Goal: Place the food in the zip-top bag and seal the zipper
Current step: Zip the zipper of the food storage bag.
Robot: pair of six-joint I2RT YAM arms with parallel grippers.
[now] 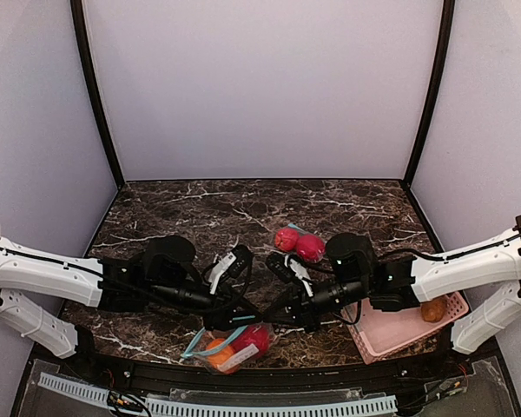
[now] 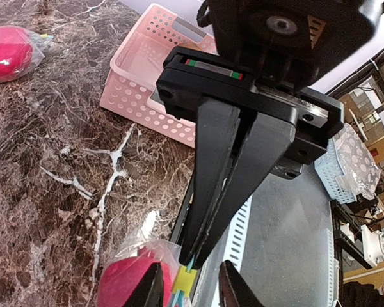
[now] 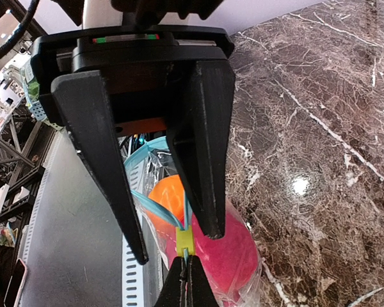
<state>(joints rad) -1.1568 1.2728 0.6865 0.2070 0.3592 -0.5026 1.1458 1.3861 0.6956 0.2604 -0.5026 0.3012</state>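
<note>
**Top external: both pincers meet at the zip-top bag on the near edge**

My left pincer is pressed together on the teal zipper strip of the zip-top bag [image 1: 230, 349], just beside the yellow-green slider [image 3: 184, 239]. My right pincer stands apart, one finger on each side of that strip, and I can see nothing gripped in it. Past the slider the two teal lips spread, so the mouth is unsealed there.

The bag lies at the near edge of the marble table [image 1: 174, 208], between my two arms. Inside it the orange fruit [image 3: 168, 195] and one red fruit [image 3: 229, 256] touch each other. Two more red fruits [image 1: 297, 243] lie farther back in clear plastic, well apart from the bag. A pink basket [image 1: 391, 346] stands at my right, with a tan round thing [image 1: 433, 309] in it.
</note>
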